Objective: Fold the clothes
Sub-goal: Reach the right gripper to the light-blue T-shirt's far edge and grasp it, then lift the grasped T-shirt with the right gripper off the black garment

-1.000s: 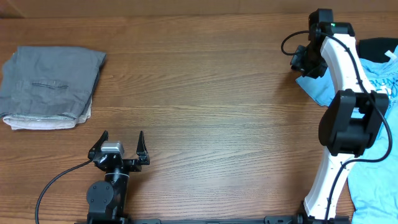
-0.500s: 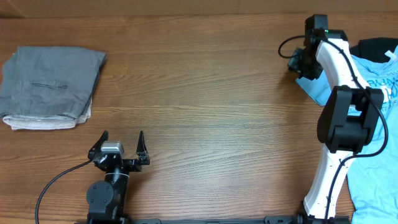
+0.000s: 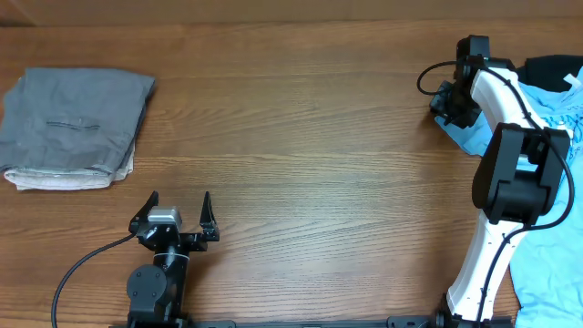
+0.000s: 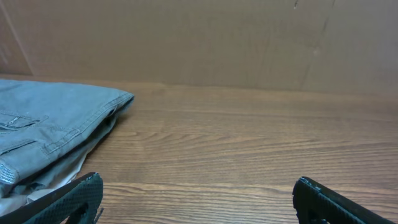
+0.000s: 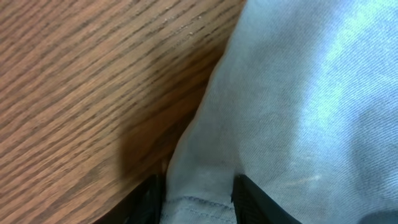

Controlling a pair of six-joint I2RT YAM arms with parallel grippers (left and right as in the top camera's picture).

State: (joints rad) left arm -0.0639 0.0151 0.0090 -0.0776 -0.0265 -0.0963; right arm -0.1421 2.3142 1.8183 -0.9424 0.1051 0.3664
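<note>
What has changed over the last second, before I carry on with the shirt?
The right gripper, part open over the shirt at its edge, nudged left, then came back right and drew slightly toward its base; the shirt's corner barely shifted with it. Nothing was let go. The open left gripper and the folded grey trousers stayed put.

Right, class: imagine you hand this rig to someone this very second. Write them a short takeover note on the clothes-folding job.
Left claw: open, empty, parked near the front edge of the table.
Right claw: part open at the edge of the light blue T-shirt, at the table's right side.
Done: grey trousers lie folded at the back left, on top of a paler garment.
Left: the T-shirt is rumpled, neither spread flat nor folded. A black garment behind it looks unfolded too.
</note>
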